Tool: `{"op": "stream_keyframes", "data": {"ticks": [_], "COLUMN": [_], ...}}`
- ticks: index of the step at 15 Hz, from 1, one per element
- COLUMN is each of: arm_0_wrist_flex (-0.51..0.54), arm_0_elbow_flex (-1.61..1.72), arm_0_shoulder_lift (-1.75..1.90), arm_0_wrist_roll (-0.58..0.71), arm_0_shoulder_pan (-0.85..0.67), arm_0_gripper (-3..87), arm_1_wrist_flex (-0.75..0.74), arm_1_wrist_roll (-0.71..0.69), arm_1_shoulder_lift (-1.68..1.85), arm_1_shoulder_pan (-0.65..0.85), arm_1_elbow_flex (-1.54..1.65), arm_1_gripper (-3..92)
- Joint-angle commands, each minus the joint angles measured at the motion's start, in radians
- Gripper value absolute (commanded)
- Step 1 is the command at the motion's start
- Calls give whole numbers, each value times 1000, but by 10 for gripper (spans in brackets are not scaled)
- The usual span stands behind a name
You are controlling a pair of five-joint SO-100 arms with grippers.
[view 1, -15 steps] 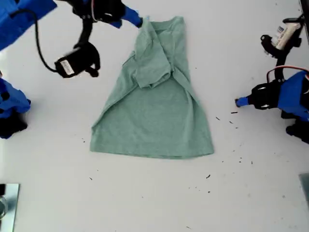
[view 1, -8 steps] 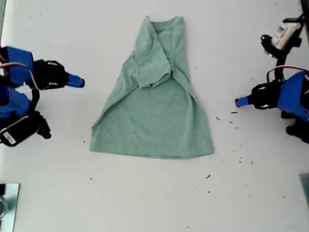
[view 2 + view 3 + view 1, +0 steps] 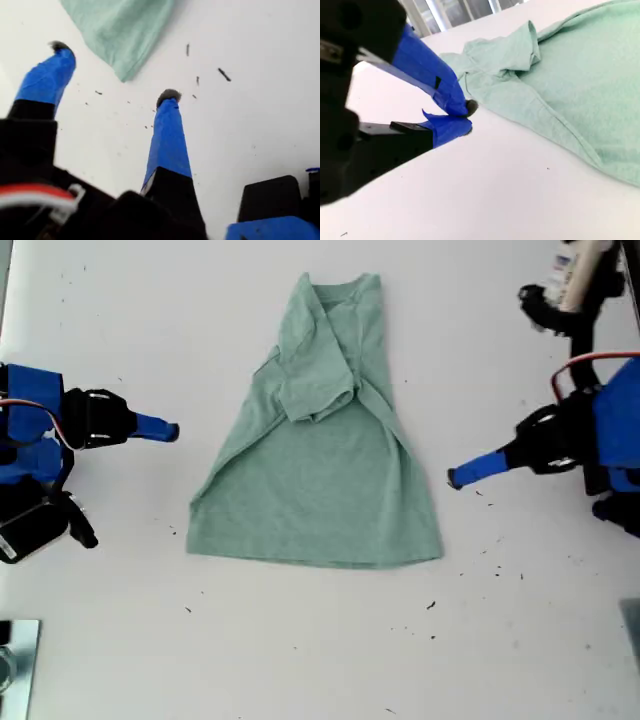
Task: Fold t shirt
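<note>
The pale green t shirt [image 3: 320, 480] lies flat on the white table, collar at the far end, one sleeve folded in over the chest. My first gripper [image 3: 455, 478] reaches in from the exterior view's right and stops just short of the shirt's edge. Its wrist view shows the first gripper [image 3: 115, 71] open, blue fingers apart above the table, with a hem corner of the t shirt [image 3: 120, 25] just ahead. My second gripper [image 3: 170, 430] sits at the exterior view's left, apart from the cloth. The second gripper [image 3: 467, 115] is shut on nothing, facing the t shirt [image 3: 580, 80].
Small dark specks [image 3: 480, 495] are scattered on the table at the exterior view's right and front. A metal object [image 3: 15, 660] shows at the exterior view's lower left corner. Bare white table [image 3: 320, 660] surrounds the shirt.
The second arm has left the collar and drawn back to the exterior view's left. The first arm has stretched out toward the shirt's edge. The shirt has not moved.
</note>
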Motion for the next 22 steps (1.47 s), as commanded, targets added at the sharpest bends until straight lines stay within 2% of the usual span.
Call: {"op": "stream_keyframes", "data": {"ticks": [1, 8, 9, 10, 11, 13, 18, 19, 22], "arm_0_wrist_flex": [-17, -15, -15, -15, -15, -12, -6, -5, -5], "arm_0_elbow_flex": [-6, -14, -15, -17, -17, -20, -28, -31, -31], "arm_0_shoulder_lift": [3, 3, 3, 3, 5, 5, 8, 8, 8], "arm_0_wrist_roll": [-11, 8, 9, 12, 17, 21, 25, 25, 25], "arm_0_shoulder_pan": [12, 11, 9, 9, 6, 6, 5, 5, 3], "arm_0_gripper": [-2, -2, -2, -2, -2, -2, -2, -2, -2], "arm_1_wrist_flex": [-26, -494, -535, -565, -586, -526, 49, 120, 100], "arm_1_wrist_roll": [23, 81, 110, 130, 107, 71, -40, -66, -107], "arm_1_shoulder_lift": [-341, -813, -904, -977, -1014, -982, -850, -807, -755], "arm_1_shoulder_pan": [-77, -137, -149, -161, -164, -169, -189, -201, -207], "arm_1_elbow_flex": [-244, -20, 8, 21, 28, -17, -449, -537, -718], "arm_1_gripper": [354, 309, 254, 57, 25, 1, -12, -12, -12]}}
